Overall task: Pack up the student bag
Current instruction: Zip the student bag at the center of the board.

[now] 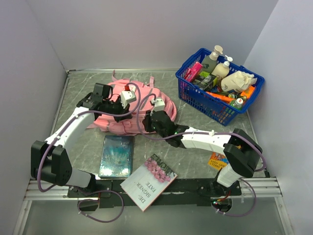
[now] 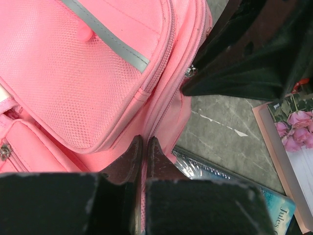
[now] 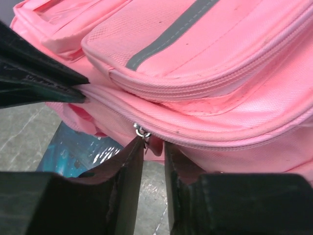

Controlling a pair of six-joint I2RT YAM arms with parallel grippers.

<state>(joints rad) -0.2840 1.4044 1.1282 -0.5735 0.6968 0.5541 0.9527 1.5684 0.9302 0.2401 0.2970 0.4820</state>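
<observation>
Opening the student bag (image 1: 139, 93) is the step in hand; it lies flat mid-table, zip shut. L gripper (image 2: 145, 139) is fully closed at the bag's edge, pinch unconfirmed. R gripper (image 3: 154, 139) stands narrowly apart astride the zip pull (image 3: 142, 130). Next: clamp pull, draw along track.

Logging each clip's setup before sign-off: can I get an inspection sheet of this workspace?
Surface: grey marbled table, no spills seen.
Job's things: pink student bag lying flat; the zips in the wrist views look closed.
Clutter: blue basket full of bottles and packets, far right; blue book and rose-cover book near the front edge; small card by the right arm's base.
Grippers: left gripper shut at the bag's lower edge; right gripper slightly open, astride a zip pull.
Cables: purple cables along both arms, one looping over the bag.
Surroundings: plain walls on three sides.
</observation>
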